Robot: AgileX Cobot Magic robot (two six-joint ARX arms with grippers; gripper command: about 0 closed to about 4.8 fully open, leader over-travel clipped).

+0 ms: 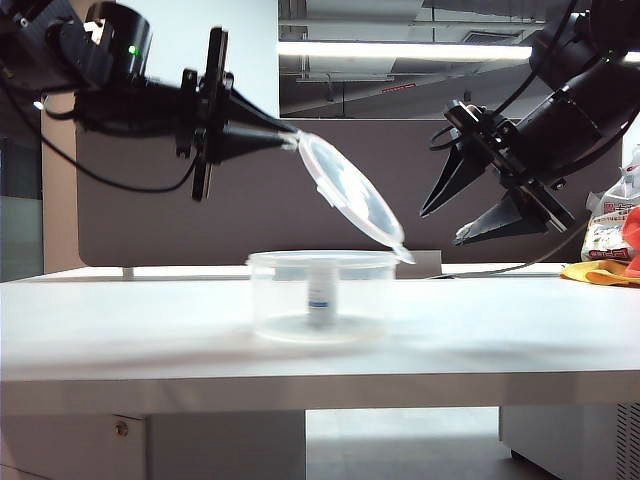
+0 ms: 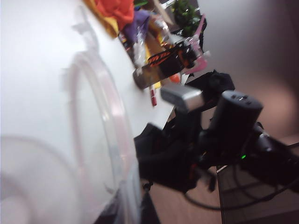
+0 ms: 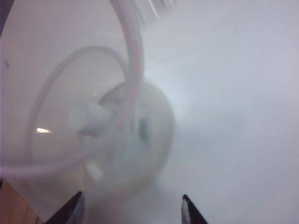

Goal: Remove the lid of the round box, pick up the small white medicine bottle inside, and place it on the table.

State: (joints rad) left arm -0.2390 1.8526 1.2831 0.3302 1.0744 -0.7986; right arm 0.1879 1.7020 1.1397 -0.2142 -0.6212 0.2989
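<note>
The transparent round box (image 1: 275,300) stands on the white table (image 1: 120,335) with the small white medicine bottle (image 1: 321,297) upright inside it. My left gripper (image 1: 291,141) is shut on the upper edge of the lid (image 1: 350,195). The lid hangs tilted, its lower tab near the box's right rim. In the left wrist view the lid (image 2: 110,135) runs out from my left gripper (image 2: 128,212). My right gripper (image 1: 441,227) hovers open to the right of the lid, above the table. In the right wrist view my right gripper (image 3: 131,199) faces the box (image 3: 60,66), the bottle (image 3: 88,116) and the lid's rim (image 3: 138,56).
A dark brown partition (image 1: 160,220) stands behind the table. A yellow cloth and packets (image 1: 608,255) lie at the table's far right, and the same clutter (image 2: 159,51) appears in the left wrist view beside the right arm (image 2: 229,130).
</note>
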